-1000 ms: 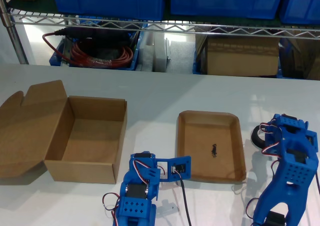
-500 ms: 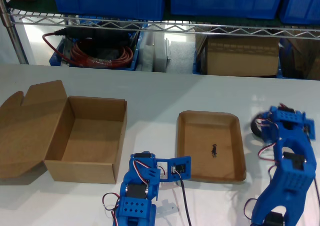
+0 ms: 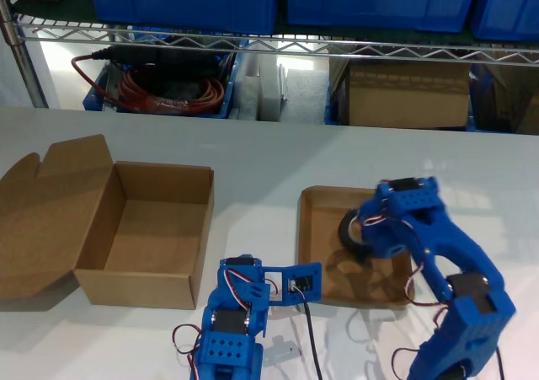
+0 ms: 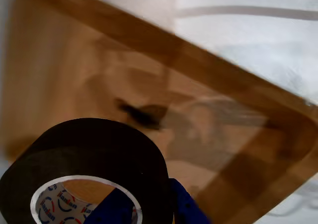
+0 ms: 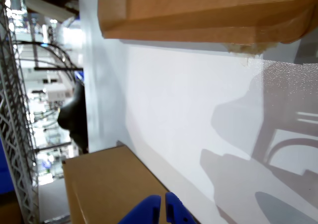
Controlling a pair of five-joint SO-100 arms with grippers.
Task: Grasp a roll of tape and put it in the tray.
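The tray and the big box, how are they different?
The tray is shallow with rounded corners; the box is deep with square corners. The box has a flap lid folded open; the tray has none. A pincer holds the tape over the tray; nothing hangs over the box. Both are brown cardboard.

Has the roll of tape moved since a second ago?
Yes. Held by my first gripper, the roll of tape has gone from the table beyond the tray's edge on the exterior view's right, leftward to over the tray's floor.
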